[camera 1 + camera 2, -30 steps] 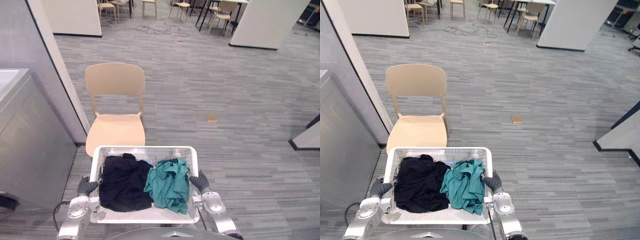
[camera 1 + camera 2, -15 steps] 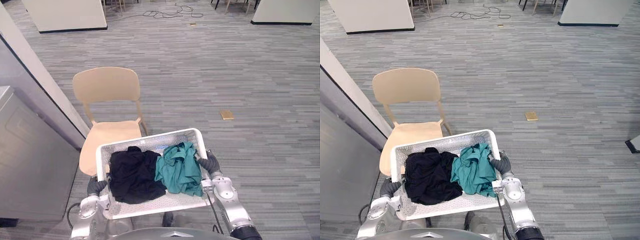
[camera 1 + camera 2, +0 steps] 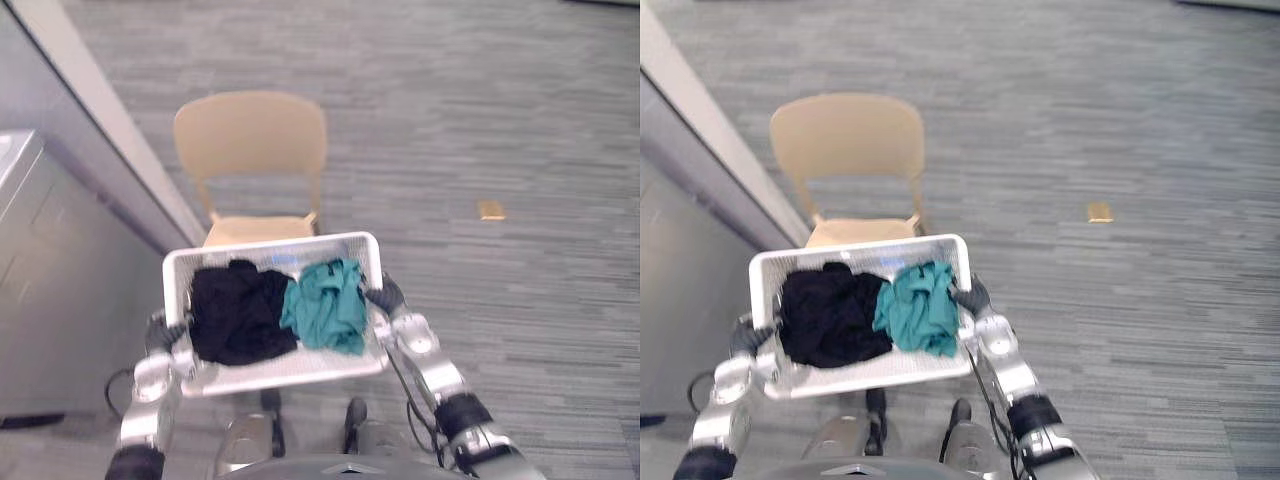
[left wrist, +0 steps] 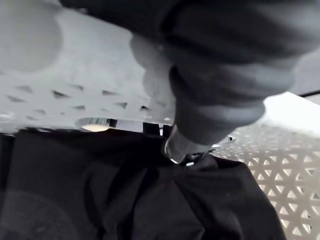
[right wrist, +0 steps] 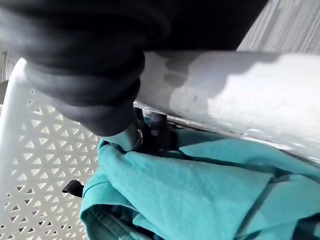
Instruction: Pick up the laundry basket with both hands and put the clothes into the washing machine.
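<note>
Left hand [image 3: 163,330]: curled over laundry basket [image 3: 270,245] rim.
Right hand [image 3: 385,296]: likewise.
Wrist views: fingers [image 4: 180,147] reach inside (tips half hidden among clothes [image 5: 200,190]).

One laundry basket [image 3: 271,246] carrying two garments: one black garment [image 3: 235,313], one teal garment [image 3: 325,306]. Two hands, the left hand [image 3: 160,333] and right hand [image 3: 386,296]. One chair [image 3: 250,136], one washing machine [image 3: 55,290].

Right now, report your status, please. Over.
Left hand and right hand shut on basket. Basket up, black cloth and teal cloth inside. Chair dead ahead; washer to left.
</note>
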Controlling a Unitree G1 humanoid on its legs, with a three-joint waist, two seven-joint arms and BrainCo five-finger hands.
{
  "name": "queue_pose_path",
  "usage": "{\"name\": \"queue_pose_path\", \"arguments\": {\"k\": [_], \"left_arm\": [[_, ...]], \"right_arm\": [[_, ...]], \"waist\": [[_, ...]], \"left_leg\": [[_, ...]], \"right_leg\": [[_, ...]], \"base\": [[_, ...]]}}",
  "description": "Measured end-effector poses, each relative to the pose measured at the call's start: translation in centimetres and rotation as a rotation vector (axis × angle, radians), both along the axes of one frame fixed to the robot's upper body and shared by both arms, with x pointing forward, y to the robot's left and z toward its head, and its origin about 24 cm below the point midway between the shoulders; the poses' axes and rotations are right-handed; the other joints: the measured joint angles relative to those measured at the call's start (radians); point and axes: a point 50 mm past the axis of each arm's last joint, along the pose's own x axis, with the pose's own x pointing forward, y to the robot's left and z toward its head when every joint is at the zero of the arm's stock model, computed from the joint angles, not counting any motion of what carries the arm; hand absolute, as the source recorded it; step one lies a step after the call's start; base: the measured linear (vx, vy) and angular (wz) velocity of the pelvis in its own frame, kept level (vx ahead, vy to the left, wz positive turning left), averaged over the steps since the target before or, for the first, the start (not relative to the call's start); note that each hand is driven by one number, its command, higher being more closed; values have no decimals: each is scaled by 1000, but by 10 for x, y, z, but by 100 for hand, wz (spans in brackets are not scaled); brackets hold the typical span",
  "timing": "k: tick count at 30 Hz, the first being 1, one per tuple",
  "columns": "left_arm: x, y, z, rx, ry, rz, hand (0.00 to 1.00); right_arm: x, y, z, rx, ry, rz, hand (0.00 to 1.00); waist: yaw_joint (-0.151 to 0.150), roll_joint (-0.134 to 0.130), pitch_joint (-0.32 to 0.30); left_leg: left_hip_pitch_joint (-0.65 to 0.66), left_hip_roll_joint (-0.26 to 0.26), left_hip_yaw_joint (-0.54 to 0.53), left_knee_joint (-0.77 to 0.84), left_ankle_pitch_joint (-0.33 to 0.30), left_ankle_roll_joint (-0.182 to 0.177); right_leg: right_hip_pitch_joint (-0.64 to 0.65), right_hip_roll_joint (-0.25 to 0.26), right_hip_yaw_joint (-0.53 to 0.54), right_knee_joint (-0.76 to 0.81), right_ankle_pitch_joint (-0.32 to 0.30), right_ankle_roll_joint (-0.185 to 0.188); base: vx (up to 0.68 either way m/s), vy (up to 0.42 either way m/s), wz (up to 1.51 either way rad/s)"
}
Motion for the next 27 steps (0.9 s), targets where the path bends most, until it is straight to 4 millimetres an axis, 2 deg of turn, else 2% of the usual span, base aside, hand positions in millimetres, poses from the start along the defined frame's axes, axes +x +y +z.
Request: {"name": "queue_pose_path", "arguments": {"k": [2,5,8,11,14,16,20,23,27], "left_arm": [[22,8,26,19,-97,39,100],[42,16,50,46,-170,57,100],[62,23,62,50,-176,74,100],[71,25,65,45,-164,81,100],[89,26,75,45,-157,90,100],[101,30,86,58,-150,98,100],[116,22,96,57,-130,78,100],[128,18,112,47,-153,72,100],[136,14,128,36,-186,65,100]], "right_arm": [[21,8,25,32,-65,12,100],[36,15,49,72,-129,5,100],[49,22,60,89,-127,-2,100],[57,26,66,76,-130,-9,100],[69,27,80,60,-139,-28,100],[78,30,95,57,-166,-32,100],[89,25,111,59,-180,-74,100],[96,27,131,66,-222,-95,100],[98,23,140,103,-246,-121,100]], "waist": [[15,-1,40],[31,-3,86],[38,-6,119],[40,-8,140],[46,-15,165],[45,-23,171],[44,-23,171],[40,-27,176],[37,-32,183]], "left_leg": [[-38,-5,-12,-38,37,-1],[-80,-4,-16,-62,70,1],[-114,2,-16,-69,89,-2],[-137,4,-13,-84,102,-5],[-161,11,-14,-90,121,-6],[-185,20,-17,-98,132,-15],[-201,27,-20,-120,151,-27],[-227,36,-14,-135,157,-36],[-230,48,37,-150,160,-40]], "right_leg": [[-44,-1,-13,-11,24,-3],[-92,1,-19,-12,43,-5],[-130,8,-20,-14,56,-11],[-164,9,-20,-7,59,-14],[-198,14,-21,8,57,-17],[-229,22,-24,17,56,-23],[-264,23,-38,48,43,-37],[-307,26,-41,70,39,-43],[-325,26,-37,78,39,-43]], "base": [[-137,54,16],[-80,19,6],[-35,-21,-4],[-7,-33,-7],[7,-46,-3],[0,-59,-1],[7,-46,3],[-16,-54,-3],[5,-21,-6]]}}
